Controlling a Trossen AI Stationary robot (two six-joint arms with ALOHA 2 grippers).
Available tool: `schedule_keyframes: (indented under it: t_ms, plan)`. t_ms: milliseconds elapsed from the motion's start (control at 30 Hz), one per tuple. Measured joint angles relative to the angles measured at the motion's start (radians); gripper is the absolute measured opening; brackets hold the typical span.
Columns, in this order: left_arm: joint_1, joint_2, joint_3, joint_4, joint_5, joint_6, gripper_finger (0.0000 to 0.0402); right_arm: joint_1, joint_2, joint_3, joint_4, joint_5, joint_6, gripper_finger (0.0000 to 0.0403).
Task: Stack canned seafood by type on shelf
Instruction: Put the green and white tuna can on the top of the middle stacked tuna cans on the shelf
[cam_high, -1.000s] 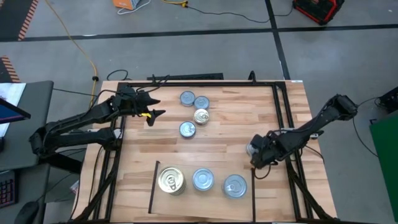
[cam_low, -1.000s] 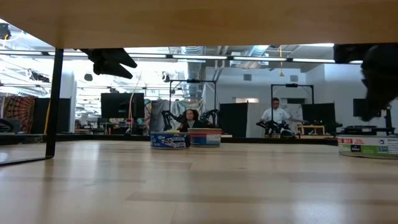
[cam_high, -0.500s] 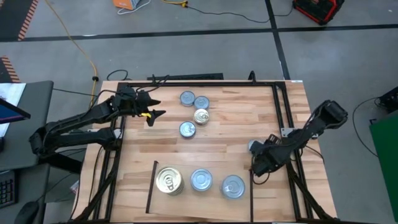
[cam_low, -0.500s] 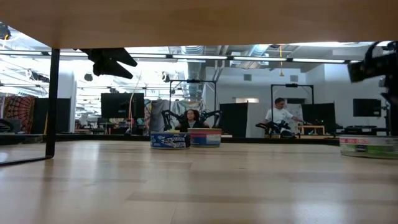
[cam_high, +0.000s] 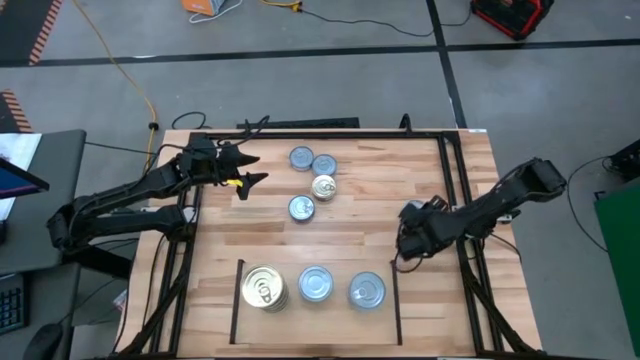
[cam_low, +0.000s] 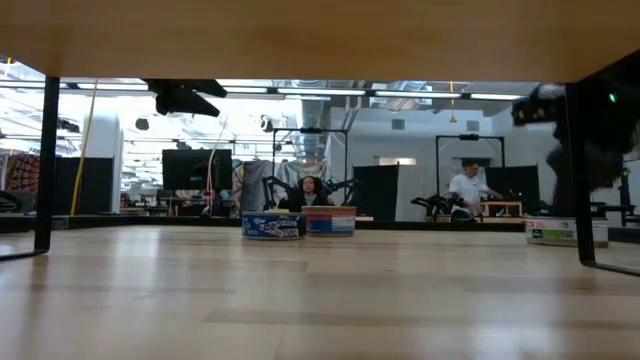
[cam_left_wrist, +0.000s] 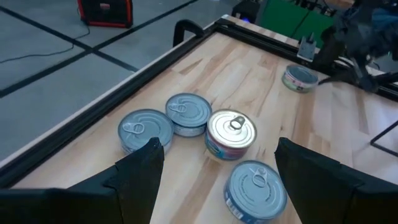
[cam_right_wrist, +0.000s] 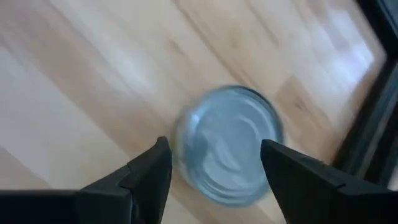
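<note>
Silver tin (cam_right_wrist: 229, 144) lies between right fingers (cam_right_wrist: 149, 177), label unreadable

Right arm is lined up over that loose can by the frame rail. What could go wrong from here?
The right gripper is open above the silver-topped can, which looks off-centre between the fingers, so closing may nudge it away instead of clamping.

That can lies close to the black frame rail; a finger could strike it.

The shelf stacks stand nearby; a careless swing could topple them.

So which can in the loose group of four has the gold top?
The gold-topped can, third back among the four; the other three have silver tops, and the left gripper hovers beside them.
</note>
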Motion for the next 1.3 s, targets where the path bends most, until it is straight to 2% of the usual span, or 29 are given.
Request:
schedule_keyframes:
  t_ms: [233,367,500,667,933,1133,1300]
  plan:
    - [0.0,0.0,0.0,-0.008,0.005,0.0,0.0295,-0.022,-0.159,0.017,-0.054,0.006,-0.03,0.0282]
    - [0.0,0.0,0.0,-0.008,0.006,0.0,0.0295,-0.029,-0.205,0.03,-0.029,-0.061,-0.079,0.0281]
    - [0.0,0.0,0.0,-0.008,0.008,0.0,0.0295,-0.089,-0.176,0.029,-0.029,-0.128,-0.145,0.0281]
    - [0.0,0.0,0.0,-0.008,0.015,-0.001,0.0295,-0.231,-0.134,0.029,-0.004,-0.175,-0.276,0.0281]
    - [0.0,0.0,0.0,-0.008,0.016,-0.006,0.0295,-0.467,-0.056,0.029,0.113,-0.204,-0.522,0.0281]
    - [0.0,0.0,0.0,-0.005,0.016,-0.011,0.0295,-0.605,0.026,0.033,0.146,-0.207,-0.619,0.0281]
    - [0.0,0.0,0.0,0.042,0.015,-0.011,0.0295,-0.689,0.011,0.03,0.235,-0.177,-0.719,0.0281]
